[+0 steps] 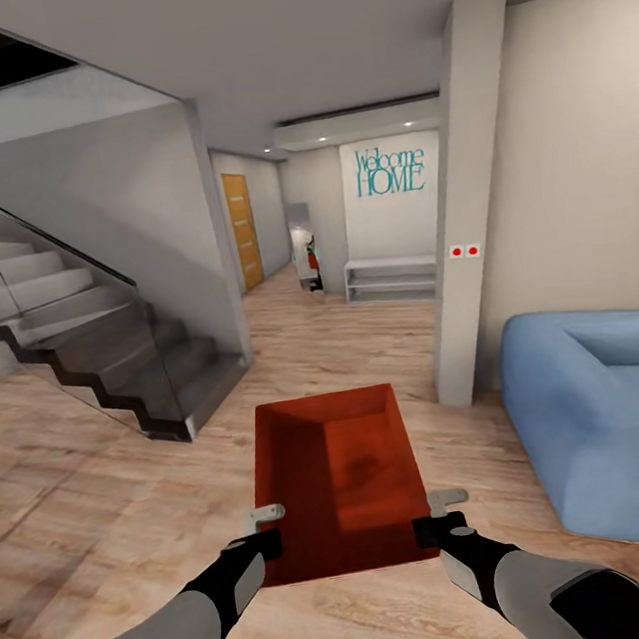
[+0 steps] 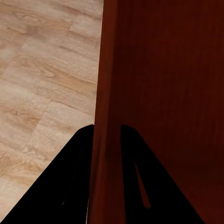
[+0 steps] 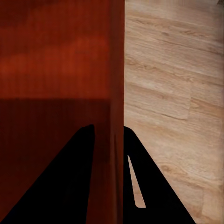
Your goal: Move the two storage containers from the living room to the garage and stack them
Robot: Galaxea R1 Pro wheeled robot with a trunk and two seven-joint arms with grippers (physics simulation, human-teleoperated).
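While the red-orange rectangular open-top storage container [image 1: 338, 478] hangs low at 6 o'clock in the head view, carried level over the light wood plank floor [image 1: 77, 472], each of its long side walls is nipped near the robot's end. The left pincer [image 1: 269, 528] is closed on the left wall, and the left wrist view shows one dark finger [image 2: 70, 182] outside that thin wall and one inside. The right pincer [image 1: 441, 511] grips the right wall the same way, its fingers [image 3: 70, 182] straddling the rim.

My worry is the grip itself: both holds sit close to the near end, so the far end may sag or the thin walls may slide out of the pads if the base jolts or turns sharply. If the arms drift apart or together, the bin could twist or pop free.

Outward, a grey staircase with a glass balustrade [image 1: 89, 330] stands at 10 o'clock, a white square pillar [image 1: 468, 219] at 1 o'clock, and a blue sofa [image 1: 604, 413] at 3 o'clock. The passage between staircase and pillar at 12 o'clock looks open, leading to a white low shelf [image 1: 392, 278] under teal "Welcome HOME" wall lettering [image 1: 390, 170] and an orange wooden door [image 1: 242, 229] at 11 o'clock. Swinging wide risks clipping the pillar or the stair edge with the bin's far corners.
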